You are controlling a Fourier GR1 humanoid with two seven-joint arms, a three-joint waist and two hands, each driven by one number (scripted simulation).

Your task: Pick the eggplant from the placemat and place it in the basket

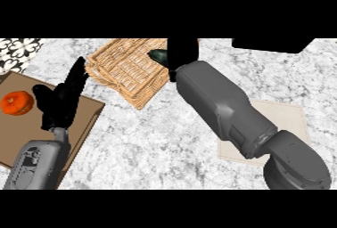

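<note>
head view: right hand (179, 54) over basket (125, 71).

One wicker basket (128, 69) sits on the marbled counter (164, 138), and one dark eggplant (158, 55) shows at its edge, partly hidden. There is one pale placemat (289, 118), one brown board (89, 113) and one orange fruit (17, 103) on that board, plus one patterned tile patch (16, 51) at the upper left corner. Two hands are in view, the left hand (60, 100) and the right hand (183, 51), each on one grey forearm
</note>
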